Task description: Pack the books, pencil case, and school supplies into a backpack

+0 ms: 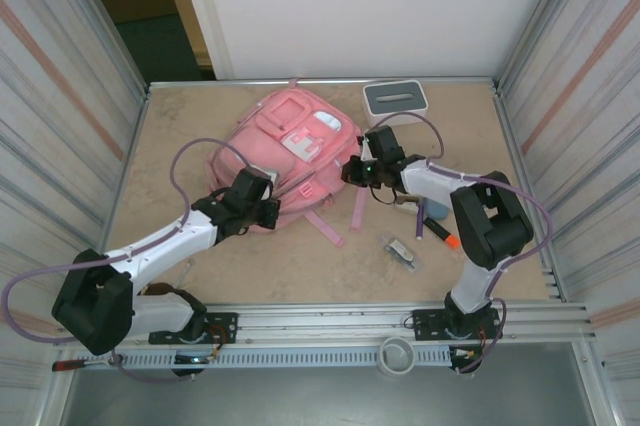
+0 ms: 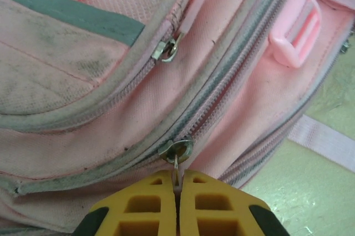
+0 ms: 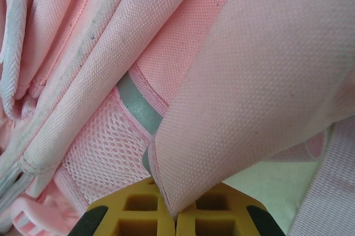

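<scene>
The pink backpack lies at the table's back middle with its front pockets up. My left gripper is at its near left side, shut on the metal zip pull of a long zip; the yellow fingers meet around the pull. My right gripper is at the bag's right side, shut on a fold of its pink fabric. School supplies lie to the right: an orange-tipped marker, a dark purple stick and a clear packet. The books and pencil case are out of view.
A white box with a grey slotted top stands at the back, right of the bag. Pink straps trail toward the near edge. Striped fabric curtains close in both sides. A tape roll sits on the front rail.
</scene>
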Available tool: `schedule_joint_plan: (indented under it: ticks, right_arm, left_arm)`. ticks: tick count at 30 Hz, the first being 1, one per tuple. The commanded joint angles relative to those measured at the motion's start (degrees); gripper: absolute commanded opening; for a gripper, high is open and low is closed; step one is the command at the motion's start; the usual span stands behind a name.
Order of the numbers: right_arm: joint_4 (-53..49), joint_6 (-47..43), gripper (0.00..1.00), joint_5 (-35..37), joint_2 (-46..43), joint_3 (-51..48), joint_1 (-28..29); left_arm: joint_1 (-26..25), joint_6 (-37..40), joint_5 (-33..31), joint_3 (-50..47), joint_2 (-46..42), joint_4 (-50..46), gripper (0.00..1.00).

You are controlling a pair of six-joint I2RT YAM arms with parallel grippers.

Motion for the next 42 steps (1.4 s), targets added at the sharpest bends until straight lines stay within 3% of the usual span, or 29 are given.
schedule_joint_plan:
  ticks: [1,6,10,15,19,26,30,36,40,42]
  right_arm:
    - [-0.4,-2.8,0.00,0.4,3.0,5.9,-1.0]
    - [-3.8,-3.8,0.10,-0.3,6.5,12.0,-3.2]
    - [-2.3,-2.6,0.35,-0.6,2.2,6.8,-3.5]
    - [4.9,3.8,0.59,-3.7,-4.4,-5.7,-0.9]
    - [10.7,8.7,0.66,-4.7,-5.1,-10.6,3.1]
    - [18.7,14.4,0.68,-5.4,0.3,-10.7,7.9]
    - [20.3,15.3,0.58,-5.7,2.9,-9.5,7.9]
    - [20.1,14.5,0.13,-5.0,3.3,-10.1,5.7]
    - [19.0,12.9,0.00,-5.3,1.6,-10.8,3.4]
    - [17.7,11.6,0.00,-5.2,0.5,-10.7,2.3]
  left_arm:
    - [-1.7,0.0,3.3,0.7,-0.8,0.3,0.00]
    - [-5.0,-1.6,5.4,4.3,4.3,3.7,0.00]
    - [-5.8,-2.2,5.2,5.9,7.2,4.4,0.00]
    - [-6.0,-2.0,3.8,5.5,7.1,5.0,0.00]
    - [-6.0,-1.3,2.7,5.2,6.8,4.7,0.00]
    - [-6.0,-1.1,2.4,4.9,6.3,4.3,0.00]
    - [-6.0,-1.1,1.4,4.1,5.8,4.1,0.00]
    - [-5.6,-0.3,-2.9,3.3,3.9,1.0,0.00]
    - [-3.3,0.4,-5.2,2.0,2.0,-1.5,0.00]
    - [-1.4,0.4,-5.5,1.1,0.9,-2.3,0.00]
